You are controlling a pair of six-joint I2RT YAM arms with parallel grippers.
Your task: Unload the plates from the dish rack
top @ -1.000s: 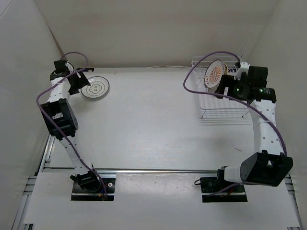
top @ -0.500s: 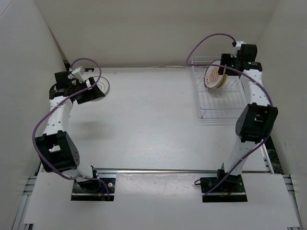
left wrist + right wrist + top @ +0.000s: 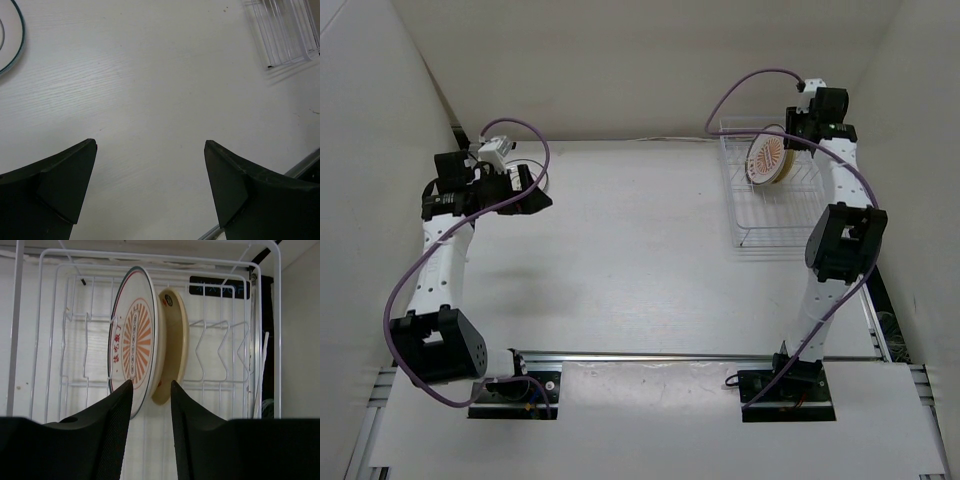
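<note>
The rectangular white wire dish rack sits at the far right of the white table, its long axis running from near to far. Two plates stand on edge in its far part, touching or nearly so. The white round plate with the orange sunburst pattern turns its face toward the table's middle. The tan-yellow plate stands just behind it. A column of small dark characters runs down the sunburst's centre, too small to read. The writing on a dark label behind the rack is also illegible.

The right gripper points at the plates with its fingers slightly parted, holding nothing. The left gripper is spread wide and empty above the table. A white plate with a dark rim line lies flat beside it.
</note>
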